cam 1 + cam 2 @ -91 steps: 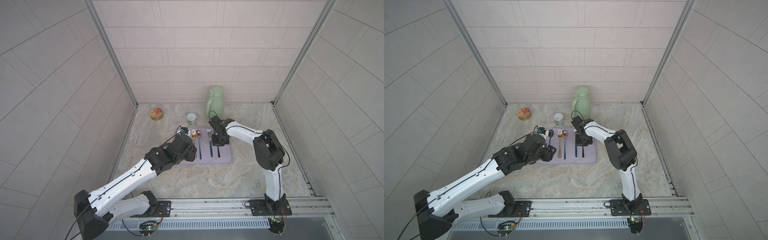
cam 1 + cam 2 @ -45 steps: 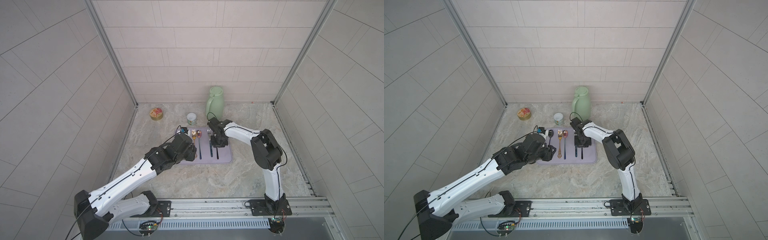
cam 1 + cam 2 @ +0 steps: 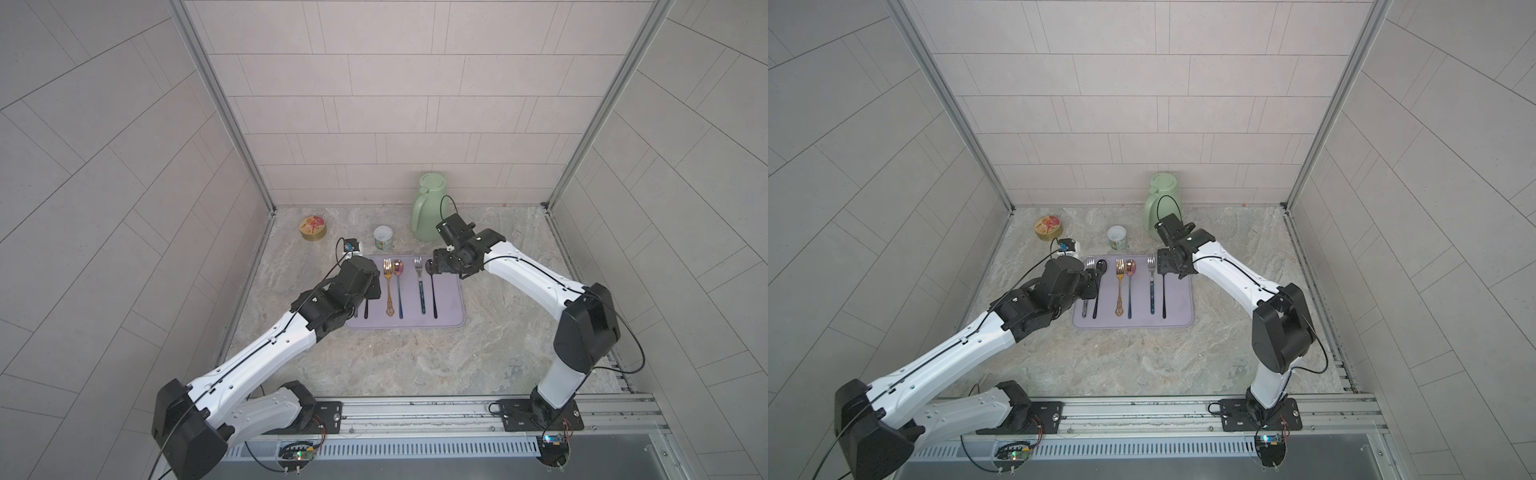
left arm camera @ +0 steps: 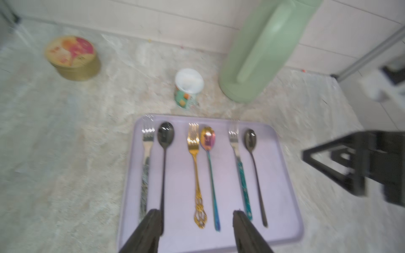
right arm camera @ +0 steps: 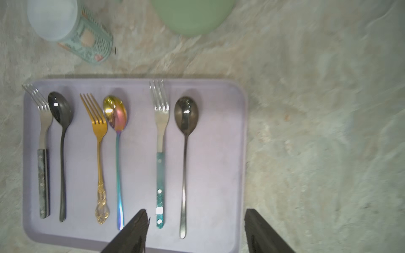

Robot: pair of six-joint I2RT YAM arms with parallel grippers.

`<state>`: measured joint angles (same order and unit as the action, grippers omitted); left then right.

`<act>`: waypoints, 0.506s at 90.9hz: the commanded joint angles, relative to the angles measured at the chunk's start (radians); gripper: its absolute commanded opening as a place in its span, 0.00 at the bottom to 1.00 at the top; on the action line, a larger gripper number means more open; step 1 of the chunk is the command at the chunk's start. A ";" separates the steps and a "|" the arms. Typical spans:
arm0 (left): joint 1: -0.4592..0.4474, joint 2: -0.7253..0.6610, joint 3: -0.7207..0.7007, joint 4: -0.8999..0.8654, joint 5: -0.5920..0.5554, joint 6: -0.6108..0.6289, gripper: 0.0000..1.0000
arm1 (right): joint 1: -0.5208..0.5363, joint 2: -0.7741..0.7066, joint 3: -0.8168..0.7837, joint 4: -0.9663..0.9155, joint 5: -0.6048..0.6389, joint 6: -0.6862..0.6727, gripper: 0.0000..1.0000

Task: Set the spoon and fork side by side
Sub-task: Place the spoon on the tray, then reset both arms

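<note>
**Right gripper parts and backs off the tray**

Since a second ago the right gripper [image 5: 196, 210] has gone from shut to wide apart, and its arm has swung back toward the right edge of the lavender tray [image 5: 219, 153]. Its black, wedge-shaped fingers [image 5: 133, 232] hold nothing. In the right wrist view the near ends of the teal-handled fork [image 5: 160, 175] and the dark steel spoon [image 5: 185, 153] show in the gap beneath them.

That fork and spoon lie flat on the right part of the tray, parallel and close but not touching. Their heads point far and their handles near, with the fork on the left. The fork has a bright four-tined head and a speckled teal grip with pale dots. The spoon is slim, with an oval, mirror-dark bowl.

To their left lie a gold fork [image 5: 99, 142] with an ornate scrolled handle end and an iridescent spoon [image 5: 118, 153] shading from pink to blue. Furthest left are a fork with a mottled grey handle [image 5: 43, 175] and a glossy black spoon [image 5: 62, 153].

The left gripper [image 4: 196, 211] hovers over the near left part of the tray, its fingers apart and empty.

The tray is a smooth rounded rectangle with a low rim, resting on a veined, marble-look tabletop [image 3: 374, 365]. Beyond its far edge stands a small patterned cup [image 5: 83, 28]. A matte green jug [image 3: 430, 208] stands to the cup's right and a round gold tin [image 3: 313, 228] to its left.
</note>
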<state>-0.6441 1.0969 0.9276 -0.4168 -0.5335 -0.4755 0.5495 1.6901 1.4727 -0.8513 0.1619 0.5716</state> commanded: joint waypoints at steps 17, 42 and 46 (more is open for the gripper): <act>0.219 -0.007 -0.114 0.313 -0.240 0.232 0.84 | -0.142 -0.249 -0.298 0.328 0.207 -0.148 0.96; 0.444 0.052 -0.411 0.734 -0.171 0.270 0.99 | -0.297 -0.461 -0.697 0.849 0.243 -0.391 1.00; 0.474 0.097 -0.451 0.832 -0.155 0.289 1.00 | -0.326 -0.461 -0.758 0.949 0.221 -0.432 1.00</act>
<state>-0.2245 1.1255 0.5491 0.1303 -0.7086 -0.2405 0.2749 1.2373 0.8467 -0.2234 0.3805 0.2932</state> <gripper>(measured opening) 0.984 0.999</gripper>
